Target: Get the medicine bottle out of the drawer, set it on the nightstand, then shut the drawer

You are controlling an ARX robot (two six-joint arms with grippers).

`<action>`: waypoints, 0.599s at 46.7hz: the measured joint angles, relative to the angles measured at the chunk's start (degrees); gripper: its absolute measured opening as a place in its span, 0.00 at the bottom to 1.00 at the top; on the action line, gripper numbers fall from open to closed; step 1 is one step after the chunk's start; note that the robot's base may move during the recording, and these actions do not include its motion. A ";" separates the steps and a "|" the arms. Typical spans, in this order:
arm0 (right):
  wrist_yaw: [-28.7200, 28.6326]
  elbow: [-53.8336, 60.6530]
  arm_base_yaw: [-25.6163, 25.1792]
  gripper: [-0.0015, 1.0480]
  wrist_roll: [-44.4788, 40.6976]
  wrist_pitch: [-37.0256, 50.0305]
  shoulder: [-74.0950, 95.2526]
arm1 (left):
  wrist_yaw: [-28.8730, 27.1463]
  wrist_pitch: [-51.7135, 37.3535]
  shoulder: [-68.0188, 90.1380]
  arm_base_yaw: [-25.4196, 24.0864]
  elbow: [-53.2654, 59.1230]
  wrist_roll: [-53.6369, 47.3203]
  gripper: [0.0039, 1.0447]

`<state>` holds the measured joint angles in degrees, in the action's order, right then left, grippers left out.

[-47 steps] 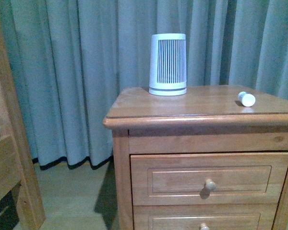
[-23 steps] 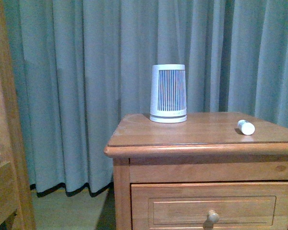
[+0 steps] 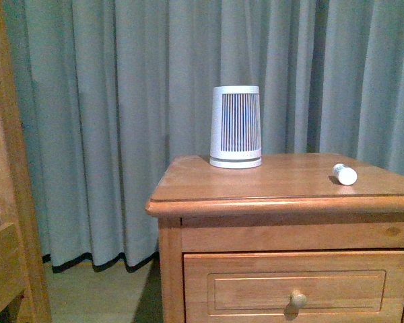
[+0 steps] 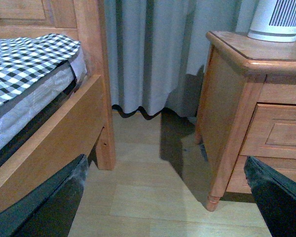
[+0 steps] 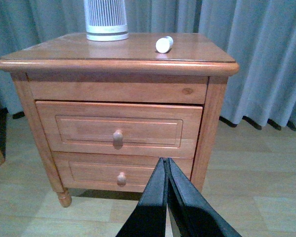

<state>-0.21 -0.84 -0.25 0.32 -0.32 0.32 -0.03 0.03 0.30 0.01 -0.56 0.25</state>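
The medicine bottle (image 3: 345, 174) is a tiny white cylinder lying on its side near the right end of the nightstand (image 3: 256, 183) top. In the right wrist view the bottle (image 5: 164, 44) rests on the nightstand (image 5: 138, 53) above the upper drawer (image 5: 79, 128), whose front looks pushed in with its round knob (image 5: 118, 137) showing. The drawer (image 3: 256, 286) shows in part in the front view. My right gripper (image 5: 164, 161) is shut on nothing, in front of and below the drawers. My left gripper (image 4: 164, 162) hangs open over the floor beside the nightstand (image 4: 237, 98). Neither gripper shows in the front view.
A large white ribbed canister (image 3: 236, 126) stands at the back of the nightstand top. The lower drawer (image 5: 153, 173) sits under the upper one. A bed with a checked cover (image 4: 24, 59) and a wooden frame (image 4: 91, 74) stands left of the nightstand. Grey curtains (image 3: 121, 134) hang behind.
The front view has tilted upward, so the nightstand sits lower in the picture and the lower drawer has left it. The bottle has not moved on the top.
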 joint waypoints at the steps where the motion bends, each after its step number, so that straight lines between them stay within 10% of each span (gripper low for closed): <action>1: 0.00 0.00 0.00 0.03 0.02 0.00 0.00 | 0.00 0.00 0.02 0.00 0.00 0.00 0.94; 28: 0.00 0.02 0.00 0.03 0.00 0.02 0.00 | 0.00 0.00 0.02 0.00 0.00 0.00 0.94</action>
<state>-0.21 -0.82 -0.25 0.32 -0.30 0.32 -0.03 0.03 0.32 0.01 -0.56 0.25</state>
